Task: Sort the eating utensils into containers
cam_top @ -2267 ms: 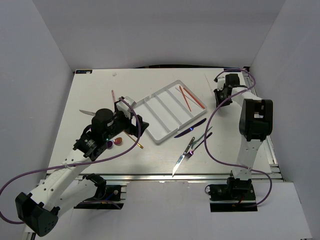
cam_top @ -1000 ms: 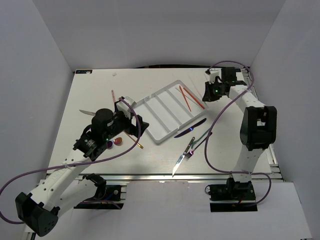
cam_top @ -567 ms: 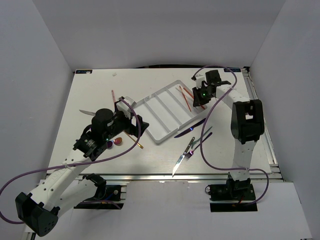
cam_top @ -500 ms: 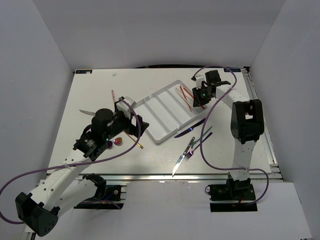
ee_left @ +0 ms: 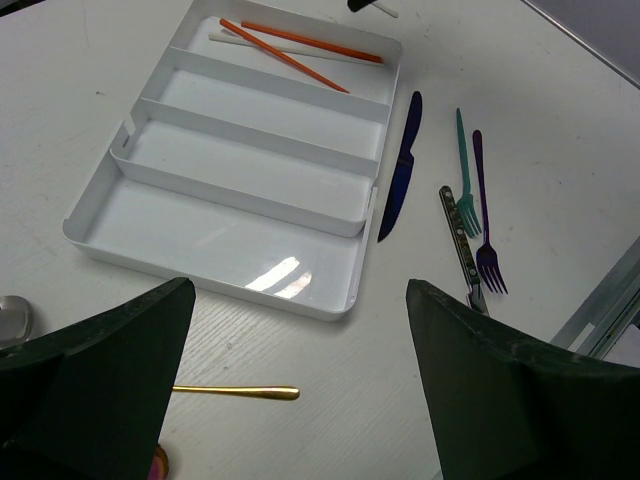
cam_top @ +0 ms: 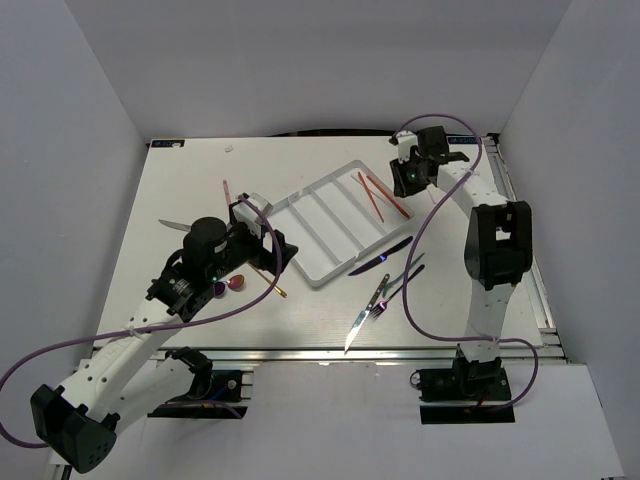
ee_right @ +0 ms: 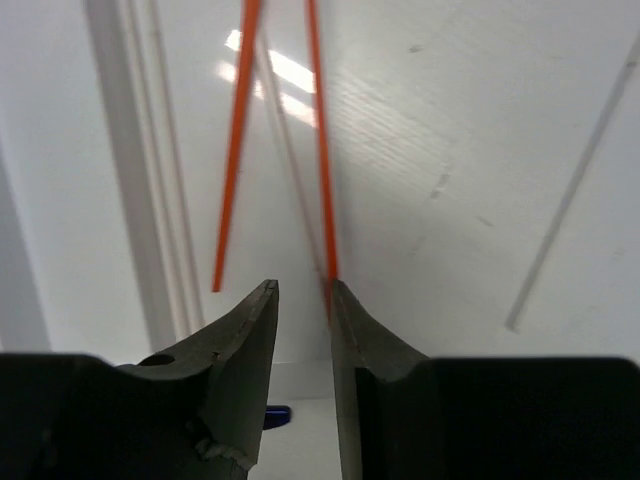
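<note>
The white rectangular plastic cutlery tray (cam_top: 322, 250) lies slantwise in the middle of the white bench (cam_top: 200, 170), with one short end turned toward the far right corner. Two thin red-orange chopsticks (cam_top: 378, 195) lie in a V in the compartment nearest that corner, and a pale stick lies with them. The right hand (ee_right: 303, 288) hangs over that end of the tray. Its fingers stand a narrow gap apart with nothing seen between them, and one chopstick's end shows at a fingertip's edge. The left hand (ee_left: 297, 290) is spread wide and holds nothing, above the bench on the tray's near-left side. An iridescent purple-blue knife (ee_left: 402, 165) lies just beside the tray's near-right side. A teal fork (ee_left: 463, 175), a purple fork (ee_left: 483, 215) and a silver-bladed knife (cam_top: 362, 318) lie toward the near edge. A slim gold handle (ee_left: 235, 391) lies near the left hand.
</note>
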